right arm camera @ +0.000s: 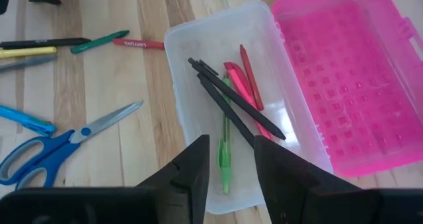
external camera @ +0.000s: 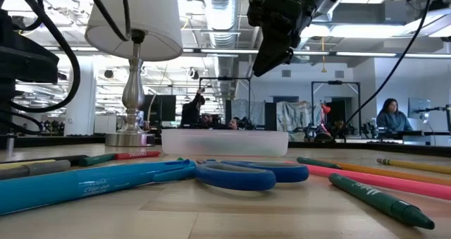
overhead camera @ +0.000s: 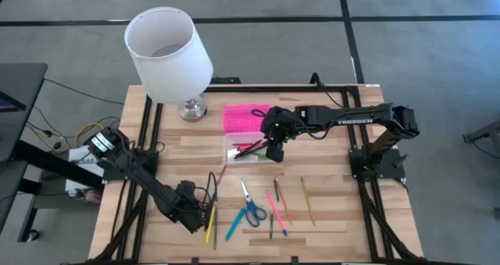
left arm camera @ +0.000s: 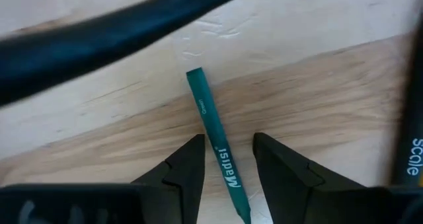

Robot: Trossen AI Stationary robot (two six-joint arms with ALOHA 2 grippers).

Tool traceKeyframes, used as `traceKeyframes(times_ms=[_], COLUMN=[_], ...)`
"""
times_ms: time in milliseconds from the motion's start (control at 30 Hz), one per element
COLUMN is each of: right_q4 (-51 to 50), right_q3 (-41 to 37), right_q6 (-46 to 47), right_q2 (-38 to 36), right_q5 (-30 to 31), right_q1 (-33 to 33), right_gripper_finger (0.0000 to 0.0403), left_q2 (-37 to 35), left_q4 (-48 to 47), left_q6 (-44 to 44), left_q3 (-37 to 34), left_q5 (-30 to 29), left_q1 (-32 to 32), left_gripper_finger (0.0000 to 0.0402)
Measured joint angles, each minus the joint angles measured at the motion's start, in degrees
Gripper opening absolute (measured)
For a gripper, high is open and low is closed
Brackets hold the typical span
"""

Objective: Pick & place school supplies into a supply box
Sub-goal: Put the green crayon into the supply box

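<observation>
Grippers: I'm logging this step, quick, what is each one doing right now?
Left gripper: open, fingers either side of a green crayon on the table, not gripping it.
Right gripper: open, empty, above the clear box.

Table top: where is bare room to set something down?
Bare wood lies between the lamp and the left claw, and right of the yellowish pencil. It is crowded around the scissors and the supply box.

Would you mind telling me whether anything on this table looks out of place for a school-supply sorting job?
Yes: a white lampshade on a silver-based table lamp stands at the table's far edge, beside the open pink ribbed lid. It is no school supply. Otherwise pens lie scattered, as expected.
</observation>
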Motion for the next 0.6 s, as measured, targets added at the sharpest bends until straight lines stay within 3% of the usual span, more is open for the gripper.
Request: traceKeyframes(times_ms=[600], right_q4=[-1.4], right_q3=[0.0], right_q6=[3.0], right_q2=[0.0], right_q5=[0.0], right_q1=[2.1], right_gripper_finger=[0.011], left_q2=[-0.7], left_q4=[0.7], left_q6=[15.7], left_q3=[-0.2], left_q5=[1.5], left_q1=[2.4], left_gripper_finger=[0.0065])
